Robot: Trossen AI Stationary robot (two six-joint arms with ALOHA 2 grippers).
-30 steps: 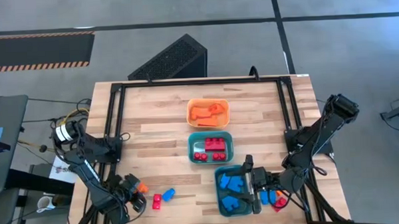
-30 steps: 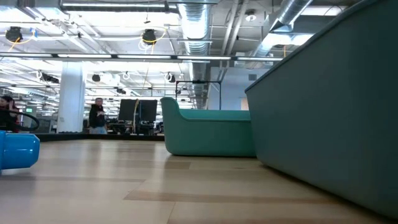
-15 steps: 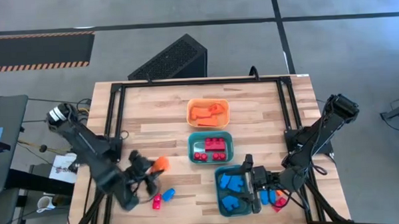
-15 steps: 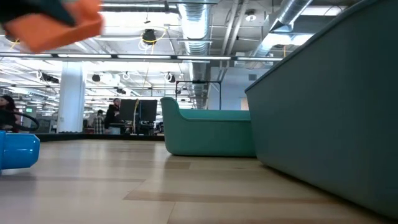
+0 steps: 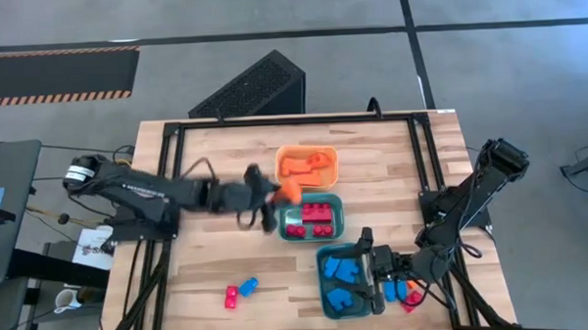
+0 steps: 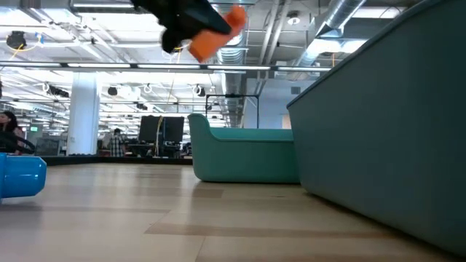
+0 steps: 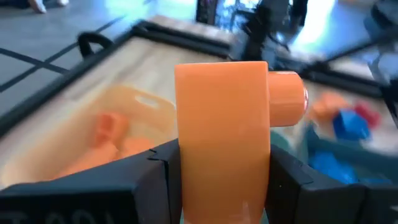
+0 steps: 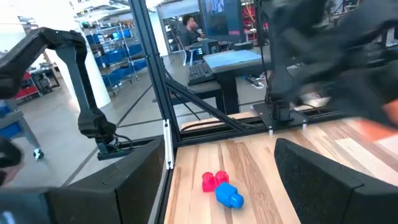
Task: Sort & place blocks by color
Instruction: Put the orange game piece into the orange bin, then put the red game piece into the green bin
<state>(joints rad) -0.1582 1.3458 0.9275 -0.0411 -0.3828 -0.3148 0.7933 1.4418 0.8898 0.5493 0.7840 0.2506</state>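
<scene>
My left gripper (image 5: pixel 276 193) hangs above the table's middle, between the orange bin (image 5: pixel 307 165) and the teal bin (image 5: pixel 311 218) of red blocks, shut on an orange block (image 5: pixel 289 191). In the low view the block (image 6: pixel 215 33) shows high in the air. The orange bin (image 7: pixel 93 140) holds orange blocks. A loose red block (image 5: pixel 231 298) and a loose blue block (image 5: pixel 247 285) lie side by side near the table's front edge. My right gripper (image 5: pixel 371 268) waits open over the teal bin (image 5: pixel 345 279) of blue blocks. My left gripper pinches the orange block's two flat opposite sides (image 7: pixel 186 168) between its two fingers (image 7: pixel 155 180). The fingers come nearly level from the table's left, slanting a little down. The block is lifted clear of table and bins, and a round stud (image 7: pixel 287 99) sticks out sideways.
A dark frame (image 5: pixel 171 140) runs round the table top. Red and blue blocks (image 5: pixel 408 296) lie by my right gripper at the front right. In the right wrist view the loose red block (image 8: pixel 212 181) and blue block (image 8: pixel 229 196) lie ahead on bare wood.
My left gripper has risen from the table's near left corner and swung toward the far right, up to the orange bin, rolling its wrist. The orange block has gone with it, lifted clear of the table. The loose red and blue blocks stayed put.
</scene>
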